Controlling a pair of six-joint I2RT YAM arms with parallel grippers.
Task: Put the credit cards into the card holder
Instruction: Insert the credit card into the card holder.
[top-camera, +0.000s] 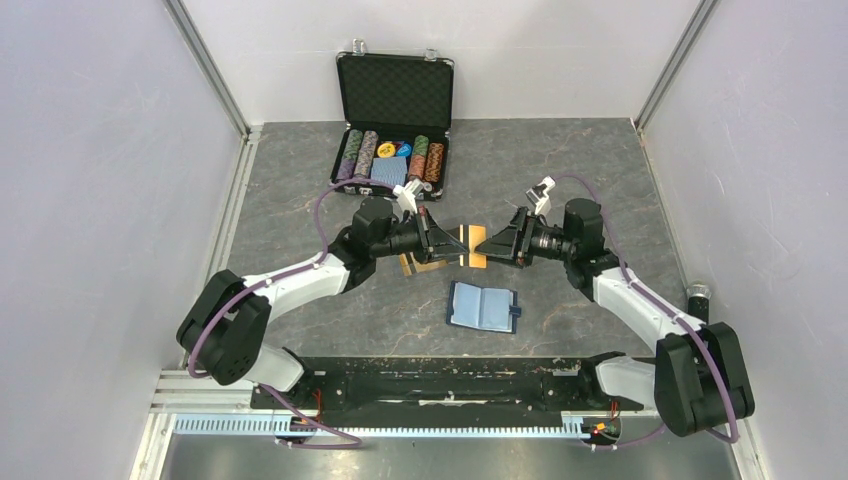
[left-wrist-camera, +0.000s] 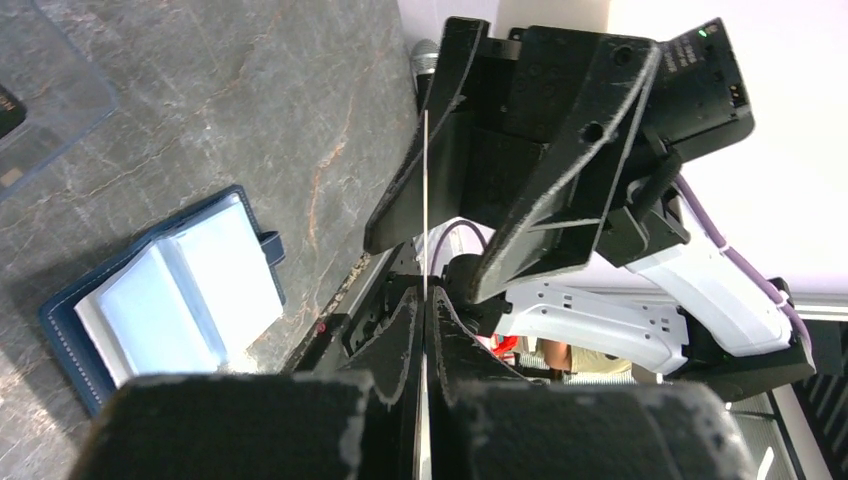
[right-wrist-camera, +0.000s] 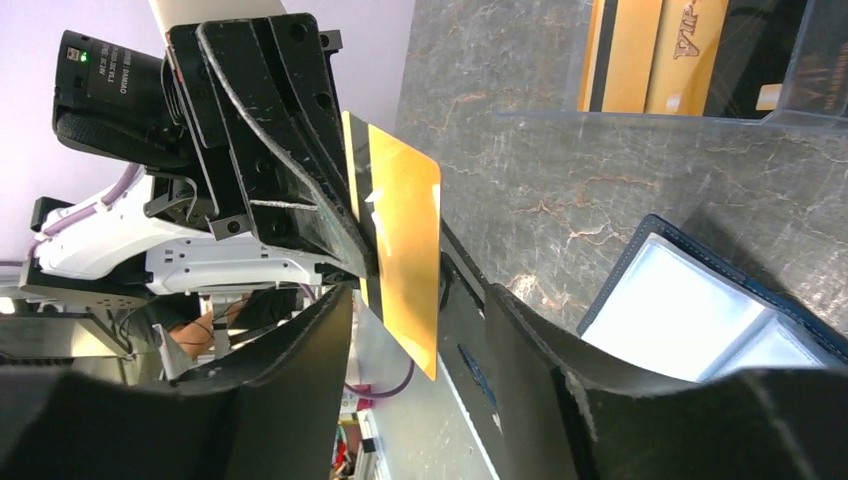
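Observation:
My left gripper (top-camera: 445, 245) is shut on one end of a gold-orange credit card (top-camera: 472, 246) and holds it roughly flat above the table. In the left wrist view the card (left-wrist-camera: 425, 190) shows as a thin line between the closed fingers of that gripper (left-wrist-camera: 424, 296). My right gripper (top-camera: 497, 244) faces it, open, its jaws on either side of the card's free end (right-wrist-camera: 405, 250) without touching. The navy card holder (top-camera: 483, 306) lies open on the table just in front, light blue pockets up (left-wrist-camera: 170, 295) (right-wrist-camera: 690, 300). More cards (right-wrist-camera: 640, 55) lie in a clear tray.
The clear plastic tray (top-camera: 418, 264) sits under the left gripper, also showing in the left wrist view (left-wrist-camera: 50, 95). An open black chip briefcase (top-camera: 393, 120) with chips and a blue deck stands at the back. Grey walls close in both sides.

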